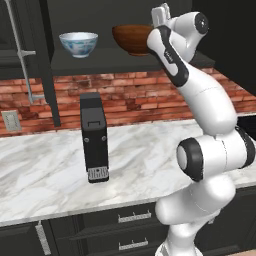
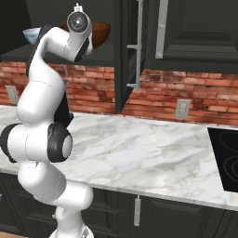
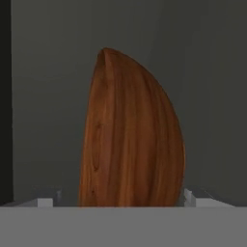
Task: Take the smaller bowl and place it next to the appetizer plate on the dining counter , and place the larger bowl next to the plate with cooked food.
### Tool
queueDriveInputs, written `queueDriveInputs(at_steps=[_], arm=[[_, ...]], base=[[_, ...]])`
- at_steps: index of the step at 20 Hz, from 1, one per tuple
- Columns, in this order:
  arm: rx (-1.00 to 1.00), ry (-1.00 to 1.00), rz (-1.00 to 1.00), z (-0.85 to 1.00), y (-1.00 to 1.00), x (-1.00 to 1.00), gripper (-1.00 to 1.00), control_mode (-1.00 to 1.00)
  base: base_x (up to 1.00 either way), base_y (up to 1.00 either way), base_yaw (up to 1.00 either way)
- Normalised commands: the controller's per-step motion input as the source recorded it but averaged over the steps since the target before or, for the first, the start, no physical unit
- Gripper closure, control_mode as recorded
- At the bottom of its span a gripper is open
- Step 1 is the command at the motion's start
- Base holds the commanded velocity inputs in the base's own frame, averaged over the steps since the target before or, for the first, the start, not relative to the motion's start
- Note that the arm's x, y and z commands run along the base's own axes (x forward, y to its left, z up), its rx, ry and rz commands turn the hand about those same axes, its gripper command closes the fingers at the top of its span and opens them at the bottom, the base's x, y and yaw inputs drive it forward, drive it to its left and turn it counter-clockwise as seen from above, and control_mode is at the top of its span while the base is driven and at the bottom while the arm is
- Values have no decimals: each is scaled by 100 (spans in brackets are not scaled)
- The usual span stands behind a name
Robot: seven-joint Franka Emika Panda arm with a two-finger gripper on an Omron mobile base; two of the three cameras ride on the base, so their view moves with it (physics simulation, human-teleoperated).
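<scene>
Landmark: open dark wall shelf (image 1: 100, 61) above the brick backsplash (image 1: 125, 95).

Larger bowl (image 1: 131, 39): wide, reddish-brown, wood-grained; stood upright on the shelf, toward its right end. In the hand view it (image 3: 130, 135) appeared rolled on its side because of the camera's tilt, close in front of the pincer.

Smaller bowl (image 1: 78, 43): white with faint blue pattern; stood upright on the same shelf, left of the larger bowl and apart from it.

Pincer (image 3: 118, 198): raised to shelf height at the larger bowl, jaws spread wide, one pale fingertip (image 3: 46, 198) on either side of the bowl's lower part. Whether the fingers touched the wood could not be told; nothing was clamped.

Coffee machine (image 1: 94, 137): tall, black; stood on the white marble tabletop (image 1: 45, 170) below the shelf, beneath the smaller bowl.

Cooktop (image 2: 225, 158): black, set into the tabletop, far right of the shelf.

Wall outlet (image 1: 11, 120): on the brick, below the shelf's left end.
</scene>
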Motion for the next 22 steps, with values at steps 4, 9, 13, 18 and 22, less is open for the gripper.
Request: queueDriveInputs(at_steps=[4, 9, 13, 18, 22], arm=[[0, 3, 4, -11, 9, 42, -100, -100], [0, 0, 5, -2, 0, 37, -100, -100], [0, 1, 4, -12, 5, 26, 100, -100], [0, 11, 1, -37, 18, 15, 100, -100], [0, 1, 0, -30, 13, -47, 100, -100]], base=[[0, 0, 0], [0, 0, 0], [0, 0, 0], [0, 0, 0], [0, 0, 0]])
